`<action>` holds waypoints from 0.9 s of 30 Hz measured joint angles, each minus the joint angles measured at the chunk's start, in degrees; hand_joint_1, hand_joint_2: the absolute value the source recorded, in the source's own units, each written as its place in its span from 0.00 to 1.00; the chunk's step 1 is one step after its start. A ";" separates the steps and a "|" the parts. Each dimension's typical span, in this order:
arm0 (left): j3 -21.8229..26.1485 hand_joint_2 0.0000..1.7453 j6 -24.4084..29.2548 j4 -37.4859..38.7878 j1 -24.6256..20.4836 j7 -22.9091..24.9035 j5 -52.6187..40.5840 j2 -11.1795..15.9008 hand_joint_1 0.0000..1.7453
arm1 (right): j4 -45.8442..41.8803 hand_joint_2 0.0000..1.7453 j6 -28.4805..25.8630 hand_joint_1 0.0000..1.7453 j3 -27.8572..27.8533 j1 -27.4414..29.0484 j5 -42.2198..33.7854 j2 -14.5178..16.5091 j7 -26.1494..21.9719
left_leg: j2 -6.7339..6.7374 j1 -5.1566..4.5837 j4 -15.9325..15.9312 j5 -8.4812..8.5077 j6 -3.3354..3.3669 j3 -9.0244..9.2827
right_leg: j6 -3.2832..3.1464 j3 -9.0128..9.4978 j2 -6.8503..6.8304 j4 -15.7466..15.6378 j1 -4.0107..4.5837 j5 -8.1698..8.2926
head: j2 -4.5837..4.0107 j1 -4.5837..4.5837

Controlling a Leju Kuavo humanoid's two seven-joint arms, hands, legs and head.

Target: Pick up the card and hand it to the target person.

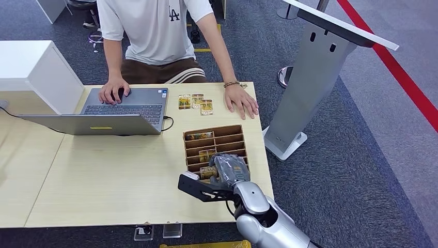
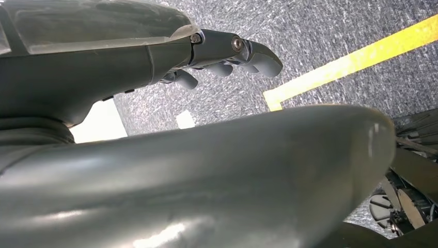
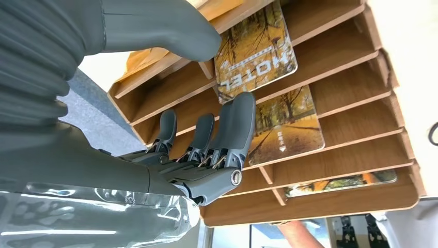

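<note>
brown wooden rack (image 1: pixel 237 129); card (image 3: pixel 255 49) yellow autumn-tree print; grey laptop (image 1: pixel 111 116).

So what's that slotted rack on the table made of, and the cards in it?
The rack looks like thin wood or plywood with a matte finish: brown grain runs along its slats, and the cut edges are paler. The cards, like the one lettered MOTEL, seem to be glossy printed plastic or coated card, judging by the rounded corners and autumn photo print. Which of the two, I can't tell.
</note>
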 joint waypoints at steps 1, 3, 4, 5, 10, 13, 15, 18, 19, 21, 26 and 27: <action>0.00 0.00 0.00 0.00 0.00 0.01 0.00 0.00 0.00 | 0.07 1.00 0.00 0.50 0.08 0.00 -0.05 0.03 -0.15 | 0.00 0.00 0.00 0.00 0.00 0.00 | 0.00 0.00 0.00 0.00 0.00 0.00 | 0.00 -0.01; 0.00 0.00 0.00 0.01 -0.01 0.01 0.00 0.00 0.00 | 0.19 1.00 -0.01 0.50 0.23 0.01 -0.15 0.09 -0.32 | 0.00 0.00 0.00 0.00 0.00 0.00 | 0.00 0.00 0.00 0.00 0.00 0.00 | 0.00 -0.02; 0.00 0.00 0.00 0.01 -0.01 0.01 0.00 0.00 0.00 | 0.23 1.00 -0.01 0.50 0.31 0.01 -0.18 0.11 -0.35 | 0.00 0.00 0.00 0.00 0.00 0.00 | 0.00 0.00 0.00 0.00 0.00 0.00 | 0.00 -0.02; 0.00 0.00 0.00 0.01 -0.02 0.01 -0.01 0.00 0.00 | 0.30 1.00 -0.02 0.50 0.37 0.01 -0.22 0.14 -0.38 | 0.00 0.00 0.00 0.00 0.00 0.00 | 0.00 0.00 0.00 0.00 0.00 0.00 | 0.00 -0.02; 0.00 0.00 0.00 -0.01 -0.11 0.02 -0.07 0.00 0.00 | 0.67 1.00 -0.05 0.49 0.61 0.00 -0.46 0.27 -0.52 | 0.00 0.00 0.00 0.00 0.00 0.00 | 0.00 0.00 0.00 0.00 0.00 0.00 | 0.00 -0.01; 0.00 0.00 0.00 0.00 -0.19 0.03 -0.14 -0.01 0.00 | 0.82 1.00 -0.29 0.47 0.75 0.00 -0.62 0.37 -0.72 | 0.00 0.00 0.00 0.00 0.00 0.00 | 0.00 0.00 0.00 0.00 0.00 0.00 | 0.00 -0.01; 0.00 0.00 -0.01 0.01 -0.23 0.04 -0.18 -0.02 0.00 | 0.89 1.00 -0.54 0.45 0.85 -0.01 -0.64 0.43 -0.92 | 0.00 0.00 0.00 0.00 0.00 0.00 | 0.00 0.00 0.00 0.00 0.00 0.00 | 0.00 -0.02; 0.00 0.00 -0.06 -0.01 -0.29 0.06 -0.21 -0.03 0.00 | 0.98 1.00 -0.79 0.43 0.91 -0.05 -0.64 0.44 -1.17 | 0.00 0.00 0.00 0.00 0.00 0.00 | 0.00 0.00 0.00 0.00 0.00 0.00 | 0.00 -0.03; 0.00 0.00 -0.08 -0.01 -0.31 0.07 -0.23 -0.03 0.00 | 0.99 1.00 -0.90 0.43 0.92 -0.06 -0.64 0.44 -1.21 | 0.00 0.00 0.00 0.00 0.00 0.00 | 0.00 0.00 0.00 0.00 0.00 0.00 | 0.00 -0.03; 0.00 0.00 -0.09 0.00 -0.32 0.07 -0.25 -0.05 0.00 | 1.00 1.00 -1.21 0.43 0.92 -0.09 -0.64 0.44 -1.25 | 0.00 0.00 0.00 0.00 0.00 0.00 | 0.00 0.00 0.00 0.00 0.00 0.00 | 0.00 -0.03; 0.00 0.00 -0.11 0.00 -0.33 0.07 -0.32 -0.07 0.00 | 0.98 1.00 -1.95 0.43 0.90 -0.44 -0.73 0.44 -1.20 | 0.00 0.00 0.00 0.00 0.00 0.00 | 0.00 0.00 0.00 0.00 0.00 0.00 | 0.00 -0.02; 0.00 0.00 -0.11 0.00 -0.33 0.07 -0.36 -0.07 0.00 | 0.93 1.00 -2.02 0.43 0.89 -0.50 -0.82 0.44 -1.15 | 0.00 0.00 0.00 0.00 0.00 0.00 | 0.00 0.00 0.00 0.00 0.00 0.00 | 0.00 -0.02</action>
